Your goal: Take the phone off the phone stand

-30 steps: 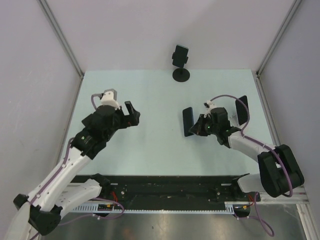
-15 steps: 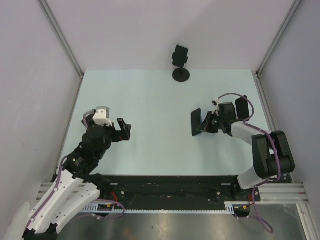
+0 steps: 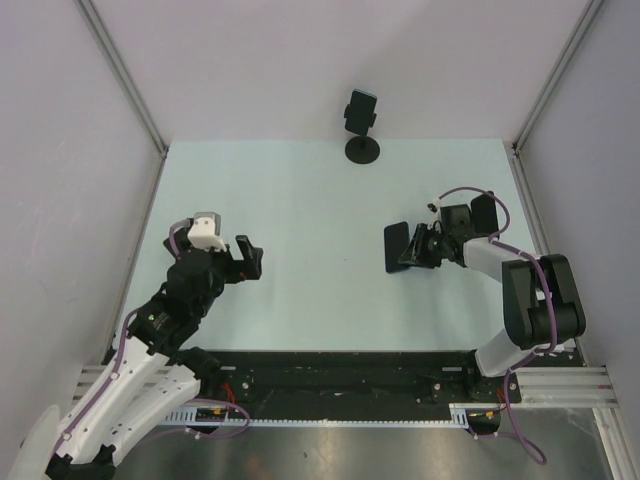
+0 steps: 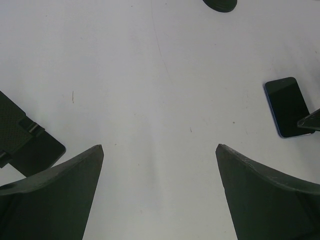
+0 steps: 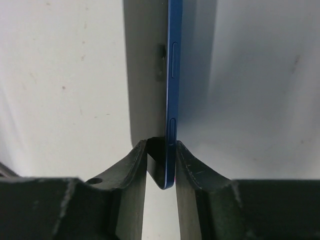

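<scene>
1. your phone (image 3: 398, 247) is a thin slab with a dark glass face and a blue metal-looking edge with rounded corners. you can see two slim side buttons on the right wrist view.
2. it's down at the table (image 3: 300, 200) around 3 o'clock, well apart from the phone stand (image 3: 362, 125). can't say for sure if it's lying flat or tipped up on an edge.
3. the stand is all black, with a round disc base, a short post and a blocky clamp head, sitting at 12 o'clock by the far edge.
4. your right gripper (image 5: 161, 147) has its matte black fingers a little apart around the phone's near corner. one pad is against it and there's a dark sliver on the other side, so i can't tell if it's really gripping.
5. your left gripper (image 4: 159, 147) is spread wide with nothing in it, hanging over bare table around 8 o'clock.
6. the tabletop is smooth pale mint with a few tiny specks. plain pale grey walls (image 3: 250, 60) close it in, with aluminium posts (image 3: 120, 70) at the corners.
</scene>
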You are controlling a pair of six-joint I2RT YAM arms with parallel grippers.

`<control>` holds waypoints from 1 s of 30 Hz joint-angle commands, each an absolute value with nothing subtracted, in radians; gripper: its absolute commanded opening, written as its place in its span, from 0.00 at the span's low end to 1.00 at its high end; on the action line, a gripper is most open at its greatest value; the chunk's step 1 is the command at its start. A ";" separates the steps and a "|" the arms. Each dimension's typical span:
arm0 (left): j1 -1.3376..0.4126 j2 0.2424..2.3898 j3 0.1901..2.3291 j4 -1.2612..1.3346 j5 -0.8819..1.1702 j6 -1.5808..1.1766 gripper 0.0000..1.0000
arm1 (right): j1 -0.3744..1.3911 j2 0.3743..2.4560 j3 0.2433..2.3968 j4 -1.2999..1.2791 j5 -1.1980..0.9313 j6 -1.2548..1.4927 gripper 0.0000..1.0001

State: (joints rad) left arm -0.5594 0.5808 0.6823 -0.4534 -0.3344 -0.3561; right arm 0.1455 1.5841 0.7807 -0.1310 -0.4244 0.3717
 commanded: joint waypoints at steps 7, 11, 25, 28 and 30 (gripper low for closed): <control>-0.555 0.597 0.686 -0.423 -0.371 -0.359 1.00 | 0.140 1.585 0.795 -0.244 -0.250 0.322 0.53; -0.555 0.607 0.684 -0.425 -0.382 -0.379 1.00 | 0.140 1.566 0.793 -0.271 -0.218 0.324 0.66; -0.413 0.762 0.680 -0.512 -0.508 -0.587 1.00 | 0.264 1.110 0.819 -0.367 -0.115 0.336 1.00; -0.263 0.805 0.660 -0.511 -0.476 -0.595 1.00 | 0.298 1.048 0.821 -0.385 -0.115 0.321 1.00; -0.197 0.825 0.658 -0.511 -0.505 -0.572 1.00 | 0.316 0.997 0.821 -0.397 -0.123 0.314 1.00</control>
State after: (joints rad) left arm -0.3168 0.7963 0.6682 -0.4885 -0.4679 -0.5362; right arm 0.2886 1.0653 0.7883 -0.3489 -0.1455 0.3370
